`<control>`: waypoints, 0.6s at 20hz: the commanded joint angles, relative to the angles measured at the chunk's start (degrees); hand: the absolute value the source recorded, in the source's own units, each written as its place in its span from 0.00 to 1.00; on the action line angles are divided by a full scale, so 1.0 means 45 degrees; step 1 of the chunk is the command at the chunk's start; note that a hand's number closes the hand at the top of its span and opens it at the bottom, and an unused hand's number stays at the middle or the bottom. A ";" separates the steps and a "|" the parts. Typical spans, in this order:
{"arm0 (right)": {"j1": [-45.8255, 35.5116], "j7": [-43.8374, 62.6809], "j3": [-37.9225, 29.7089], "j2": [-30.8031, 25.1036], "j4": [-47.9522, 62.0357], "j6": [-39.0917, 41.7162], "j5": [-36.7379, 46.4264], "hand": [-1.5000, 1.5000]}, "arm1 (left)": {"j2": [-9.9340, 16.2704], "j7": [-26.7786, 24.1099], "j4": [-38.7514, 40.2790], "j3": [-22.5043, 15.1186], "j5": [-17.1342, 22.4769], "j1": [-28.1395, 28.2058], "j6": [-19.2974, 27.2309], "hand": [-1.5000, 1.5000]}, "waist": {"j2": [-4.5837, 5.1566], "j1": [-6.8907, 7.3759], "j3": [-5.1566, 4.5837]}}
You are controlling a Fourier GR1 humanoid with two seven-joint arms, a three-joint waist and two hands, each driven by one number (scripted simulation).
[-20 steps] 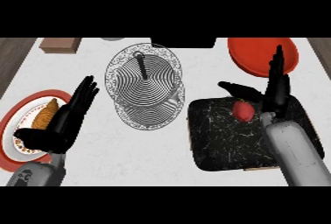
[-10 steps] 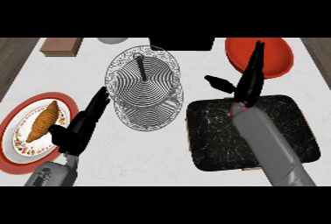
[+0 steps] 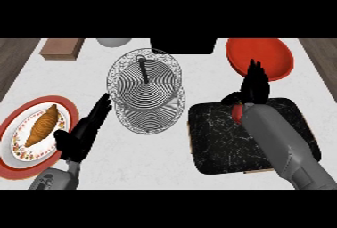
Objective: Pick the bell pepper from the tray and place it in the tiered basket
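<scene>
A pale marbled tabletop [image 3: 151, 156] lies below me, flanked by dark wood flooring [image 3: 14, 53] at both edges.

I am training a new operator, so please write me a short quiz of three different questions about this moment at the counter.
1. True or false: the bell pepper already lies in the tiered basket.
2. What lies on the patterned plate at the left?
A. a croissant
B. a banana
C. a sausage
3. Fill the gap: the right hand is above the far edge of the black ____.

Key
1. False: it is on the tray, mostly hidden by the right forearm.
2. A: the croissant.
3. tray. The left hand is open between the patterned plate and the tiered basket, holding nothing.
</scene>
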 commanded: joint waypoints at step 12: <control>-0.3612 0.9555 0.1409 0.2220 -0.1419 0.7221 0.1156 0.00 | -0.0390 -0.0073 0.0420 0.0308 0.0005 -0.0240 0.0088 0.50 | 0.0053 -0.0346 0.0201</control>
